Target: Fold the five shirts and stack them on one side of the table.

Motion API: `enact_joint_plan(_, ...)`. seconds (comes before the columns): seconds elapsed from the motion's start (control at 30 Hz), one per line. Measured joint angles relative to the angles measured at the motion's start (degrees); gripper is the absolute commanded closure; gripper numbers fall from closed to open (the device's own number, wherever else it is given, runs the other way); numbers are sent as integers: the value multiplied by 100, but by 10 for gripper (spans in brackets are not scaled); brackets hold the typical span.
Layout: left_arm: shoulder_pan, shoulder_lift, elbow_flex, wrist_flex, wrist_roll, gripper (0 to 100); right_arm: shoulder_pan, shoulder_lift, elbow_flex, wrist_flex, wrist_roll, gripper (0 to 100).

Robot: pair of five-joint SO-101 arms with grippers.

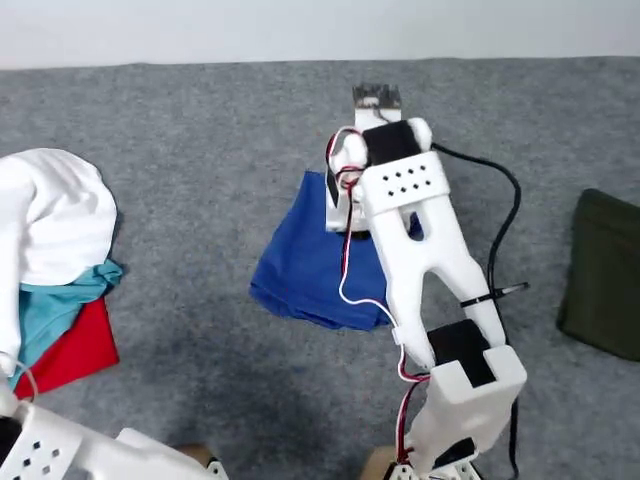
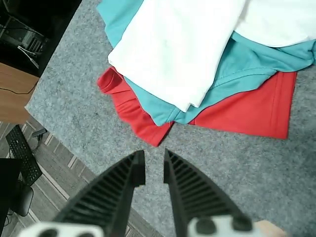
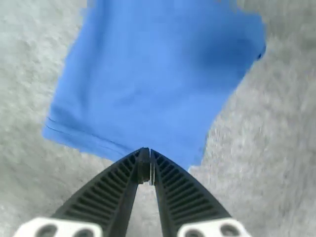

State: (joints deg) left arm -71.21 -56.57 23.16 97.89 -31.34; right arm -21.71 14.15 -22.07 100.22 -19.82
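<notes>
A blue shirt [image 1: 310, 260] lies folded mid-table, flat on the grey mat. My right gripper [image 1: 343, 212] is over it. In the right wrist view it [image 3: 146, 165] is shut, its tips empty above the blue shirt [image 3: 148, 74]. At the left side is a pile of a white shirt [image 1: 50, 215] over a teal one [image 1: 55, 305] and a red one [image 1: 78, 350]. My left gripper [image 2: 154, 168] hovers slightly open above the mat, short of the red shirt [image 2: 247, 113], the teal shirt [image 2: 252, 66] and the white shirt [image 2: 182, 49].
A folded dark green shirt [image 1: 605, 275] lies at the right edge of the table. The table's edge [image 2: 54, 123] is close beside the pile, with floor and a keyboard [image 2: 22, 155] below. A black cable [image 1: 505, 215] trails beside the right arm.
</notes>
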Motion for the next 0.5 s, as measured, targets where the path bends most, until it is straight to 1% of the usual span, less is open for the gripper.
enact_joint_plan(0.07, 0, 0, 0, 0, 0, 925, 0, 0, 273, -53, -18, 953)
enact_joint_plan(0.23, 0, 0, 0, 0, 0, 925, 149, 0, 870, -387, -255, 753)
enact_joint_plan(0.3, 0, 0, 0, 0, 0, 925, 255, 0, 1002, -563, -290, 697)
enact_joint_plan(0.33, 0, 0, 0, 0, 0, 925, 308, 0, 1037, -642, -299, 683)
enact_joint_plan(0.5, 0, 0, 0, 0, 0, 925, 501, 0, 1415, -1178, -308, 681)
